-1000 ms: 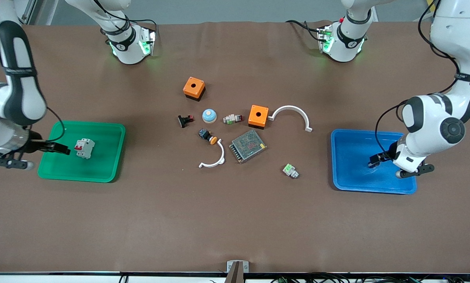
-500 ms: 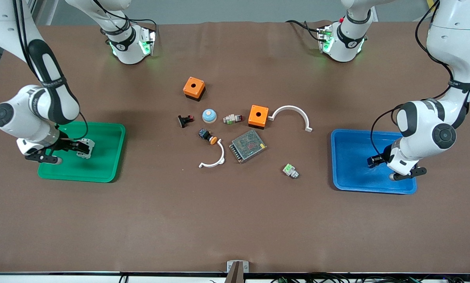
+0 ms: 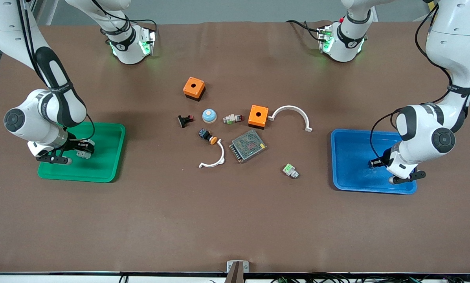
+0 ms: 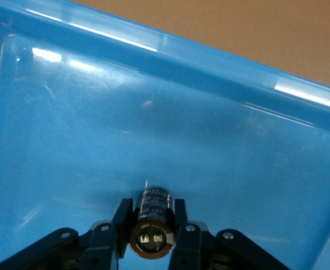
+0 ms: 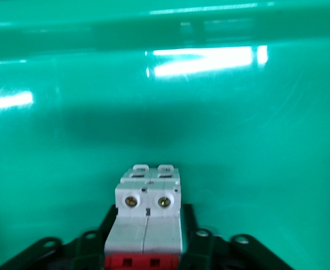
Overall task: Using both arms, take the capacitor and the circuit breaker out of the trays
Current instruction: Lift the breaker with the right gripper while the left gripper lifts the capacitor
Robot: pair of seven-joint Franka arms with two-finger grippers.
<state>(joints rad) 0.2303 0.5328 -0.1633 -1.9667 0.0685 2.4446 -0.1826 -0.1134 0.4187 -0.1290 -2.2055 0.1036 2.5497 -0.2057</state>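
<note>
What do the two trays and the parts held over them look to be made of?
The blue tray and green tray look like glossy moulded plastic: both throw bright streaks of light. The capacitor, between the left gripper jaws, has a dark printed sleeve and a shiny, probably metal, end. The breaker, in the right gripper, looks like matte white plastic with brass-like screws.

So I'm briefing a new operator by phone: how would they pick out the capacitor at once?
Find the blue tray toward the left arm's end of the table. The left gripper is down inside it, fingers shut on the capacitor. It is a tiny black cylinder with a shiny silvery end, the only part in that tray.
</note>
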